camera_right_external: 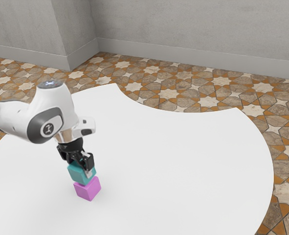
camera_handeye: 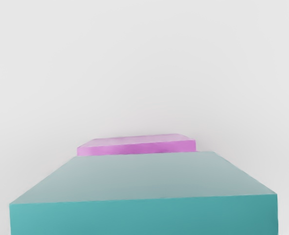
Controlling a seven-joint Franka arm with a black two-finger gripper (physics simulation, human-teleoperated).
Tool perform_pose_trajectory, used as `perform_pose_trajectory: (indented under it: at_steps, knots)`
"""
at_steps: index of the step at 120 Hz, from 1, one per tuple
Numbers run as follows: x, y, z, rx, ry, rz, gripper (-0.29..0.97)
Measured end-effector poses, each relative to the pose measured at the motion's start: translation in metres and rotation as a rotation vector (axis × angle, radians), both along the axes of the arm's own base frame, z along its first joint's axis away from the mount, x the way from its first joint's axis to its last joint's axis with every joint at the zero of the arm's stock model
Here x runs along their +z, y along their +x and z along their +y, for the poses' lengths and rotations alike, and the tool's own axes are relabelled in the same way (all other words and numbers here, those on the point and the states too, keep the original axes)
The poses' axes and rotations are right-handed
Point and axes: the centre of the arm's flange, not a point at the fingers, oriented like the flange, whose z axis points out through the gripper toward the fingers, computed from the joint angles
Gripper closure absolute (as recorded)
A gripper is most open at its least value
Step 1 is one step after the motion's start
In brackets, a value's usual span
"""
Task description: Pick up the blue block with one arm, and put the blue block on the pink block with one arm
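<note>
Squarely, gripper [camera_right_external: 81, 164] holds blue block [camera_right_external: 76, 173] level atop pink block [camera_right_external: 87, 188].

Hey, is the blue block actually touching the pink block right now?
Cannot tell. In the exterior view the blue block sits directly over the pink block with no gap showing, but a thin one could hide at this angle.

The bench [camera_right_external: 173, 161] is a plain white top with a rounded outline. Its right edge sweeps round in a broad arc, and its far edge has a curved bite cut into it. It stands on a tiled floor [camera_right_external: 208, 93] of brown and cream star patterns, which shows past the far and right edges. A pink block [camera_right_external: 87, 188] lies directly on the bench at the near left, flat on one face, well away from every edge.
</note>
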Motion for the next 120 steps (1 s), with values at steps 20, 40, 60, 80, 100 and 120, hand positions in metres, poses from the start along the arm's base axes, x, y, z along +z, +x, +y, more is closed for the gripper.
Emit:
perform_pose_trajectory:
  at_steps: [20,40,60,80,100,120]
  knots:
    - [-0.003,-0.001,0.000,0.019,0.001,0.005,0.31]
    - [-0.004,0.000,0.000,0.041,0.002,0.001,0.31]
    - [-0.004,0.000,0.002,0.060,0.002,-0.002,0.31]
    - [-0.004,0.000,0.003,0.071,-0.001,-0.003,0.20]
    - [-0.003,0.000,0.002,0.071,-0.003,-0.004,0.10]
    - [0.051,0.005,0.003,0.058,-0.014,-0.088,0.06]
